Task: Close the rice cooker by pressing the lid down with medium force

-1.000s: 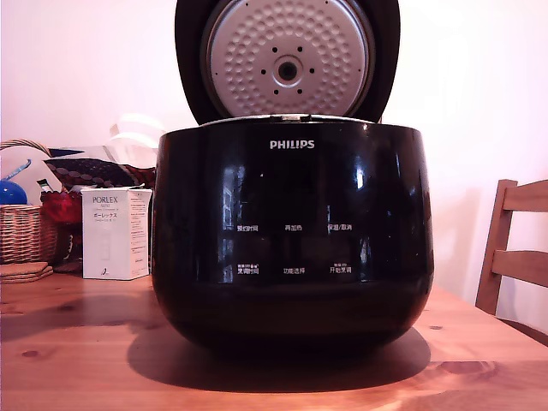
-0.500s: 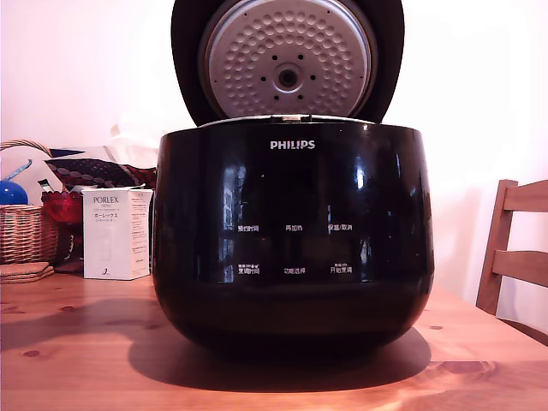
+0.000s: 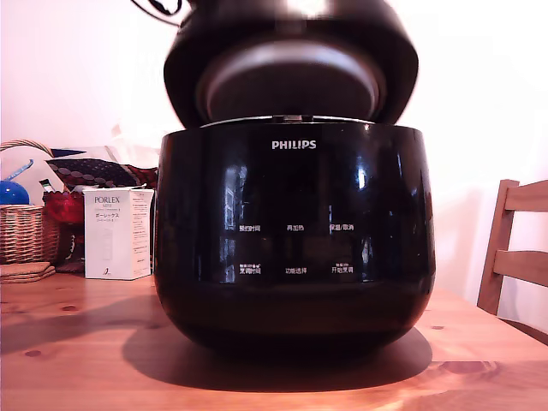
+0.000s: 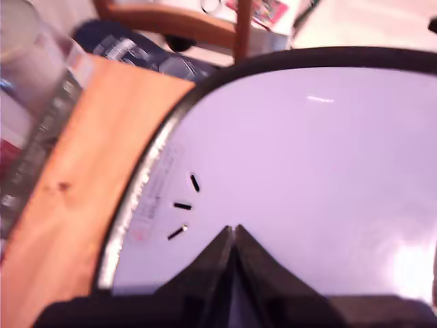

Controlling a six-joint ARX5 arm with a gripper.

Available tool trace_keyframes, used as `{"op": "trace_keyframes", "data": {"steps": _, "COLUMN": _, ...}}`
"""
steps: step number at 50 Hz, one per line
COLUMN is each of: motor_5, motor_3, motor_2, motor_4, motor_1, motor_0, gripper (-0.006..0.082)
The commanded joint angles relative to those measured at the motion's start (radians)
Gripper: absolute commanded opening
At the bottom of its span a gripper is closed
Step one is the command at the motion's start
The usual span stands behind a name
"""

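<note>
The large glossy black rounded rice cooker (image 3: 291,257) with white "PHILIPS" lettering fills the middle of the exterior view, standing on the knotty orange-brown wooden table (image 3: 77,342). Its round black domed lid (image 3: 291,77) hangs tilted over the pot in the upper middle of that frame. It is blurred and only part-way shut, with a gap showing above the front rim.

In the wrist view the dark two-fingered tool (image 4: 233,236) has its jaws pinched together on nothing. Its tips seem to rest on the lid's shiny top, which reflects pale lilac there, close to three small dark marks and not far from the rim.

The main risk is slipping. Narrow closed tips on a slick, curved surface could skate toward the edge as the lid's angle changes, and the push would be lost. If the press ends too lightly, the latch may not catch and the lid could spring back up. If it is too hard or off-axis, the cooker could rock or slide on the table toward the white "PORLEX" carton (image 3: 117,233) just beside it on the exterior view's left.
</note>
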Motion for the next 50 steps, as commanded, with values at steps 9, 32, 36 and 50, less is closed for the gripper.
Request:
{"op": "trace_keyframes", "data": {"steps": 9, "motor_5": -0.005, "motor_3": -0.002, "motor_2": -0.048, "motor_4": 0.006, "motor_1": -0.076, "motor_0": -0.014, "gripper": -0.0022}}
{"op": "trace_keyframes", "data": {"steps": 32, "motor_5": -0.015, "motor_3": 0.034, "motor_2": -0.171, "motor_4": 0.007, "motor_1": -0.117, "motor_0": -0.014, "gripper": -0.0022}}
{"op": "trace_keyframes", "data": {"steps": 36, "motor_5": -0.022, "motor_3": 0.032, "motor_2": -0.178, "motor_4": 0.008, "motor_1": -0.117, "motor_0": -0.014, "gripper": -0.0022}}
{"op": "trace_keyframes", "data": {"steps": 50, "motor_5": -0.033, "motor_3": 0.017, "motor_2": -0.180, "motor_4": 0.010, "motor_1": -0.117, "motor_0": -0.013, "gripper": -0.0022}}
